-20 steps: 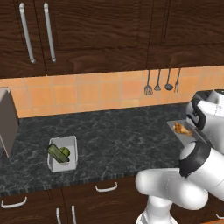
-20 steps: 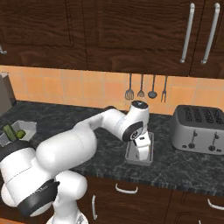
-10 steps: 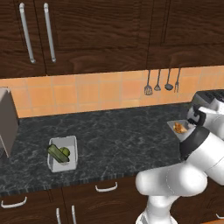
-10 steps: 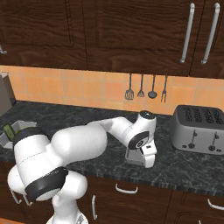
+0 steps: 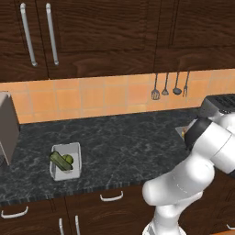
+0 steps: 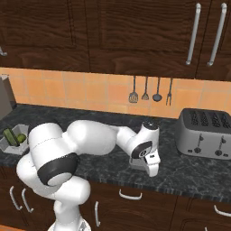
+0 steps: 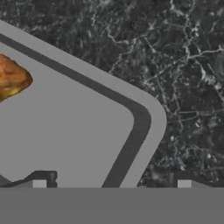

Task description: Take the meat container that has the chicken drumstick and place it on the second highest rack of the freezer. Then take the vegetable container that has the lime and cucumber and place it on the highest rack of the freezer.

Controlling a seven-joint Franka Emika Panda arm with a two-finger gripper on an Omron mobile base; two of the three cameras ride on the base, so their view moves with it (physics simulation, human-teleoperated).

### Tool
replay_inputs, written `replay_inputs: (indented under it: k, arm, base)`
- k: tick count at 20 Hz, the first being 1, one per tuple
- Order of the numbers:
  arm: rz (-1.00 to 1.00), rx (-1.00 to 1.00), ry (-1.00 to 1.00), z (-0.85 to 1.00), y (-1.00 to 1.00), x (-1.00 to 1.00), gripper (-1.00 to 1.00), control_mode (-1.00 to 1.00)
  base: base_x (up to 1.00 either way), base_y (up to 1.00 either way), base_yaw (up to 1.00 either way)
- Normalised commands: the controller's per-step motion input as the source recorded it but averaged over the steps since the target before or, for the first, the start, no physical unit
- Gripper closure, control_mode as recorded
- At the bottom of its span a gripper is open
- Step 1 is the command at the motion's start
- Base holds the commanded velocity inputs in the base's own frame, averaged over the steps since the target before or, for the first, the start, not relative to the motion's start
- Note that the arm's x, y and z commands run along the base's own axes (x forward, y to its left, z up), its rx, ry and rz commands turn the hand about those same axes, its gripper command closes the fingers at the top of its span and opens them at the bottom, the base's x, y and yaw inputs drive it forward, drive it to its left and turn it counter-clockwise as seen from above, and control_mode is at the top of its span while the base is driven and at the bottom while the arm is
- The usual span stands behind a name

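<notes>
The meat container (image 7: 74, 131) is a flat grey tray on the dark counter, and the golden-brown chicken drumstick (image 7: 12, 78) lies in it at the left of the hand view. My gripper (image 7: 111, 185) is open and low over one corner. One fingertip (image 7: 38, 183) is over the tray's floor and the other is over the counter, so the rim (image 7: 146, 124) runs between them. In the right base view the hand (image 6: 147, 158) covers most of this tray (image 6: 134, 163). The vegetable container (image 5: 66, 165) holds the cucumber (image 5: 58, 160) and the lime (image 5: 69, 159). The freezer and its racks are out of view.
A silver toaster (image 6: 205, 133) stands on the counter just right of the hand. Kitchen utensils (image 6: 151, 90) hang on the orange tile wall behind. A grey upright panel (image 5: 8, 128) stands at the counter's far left. Dark cabinets run above and below.
The hand has come down onto the meat container's corner and the elbow has swung aside. The jaws have stayed open. Both containers lie where they were.
</notes>
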Motion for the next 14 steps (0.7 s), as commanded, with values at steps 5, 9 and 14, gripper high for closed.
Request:
replay_inputs:
  k: [5, 9, 14]
  arm:
    - [0.00, 0.00, 0.01, -0.34, 0.00, 0.17, -1.00, -1.00]
    - [0.00, 0.00, 0.00, -0.31, 0.00, 0.00, -1.00, -1.00]
    - [0.00, 0.00, 0.00, -0.08, 0.00, 0.00, -1.00, -1.00]
  base:
    - [0.00, 0.00, 0.00]
    - [0.00, 0.00, 0.00]
    - [0.00, 0.00, 0.00]
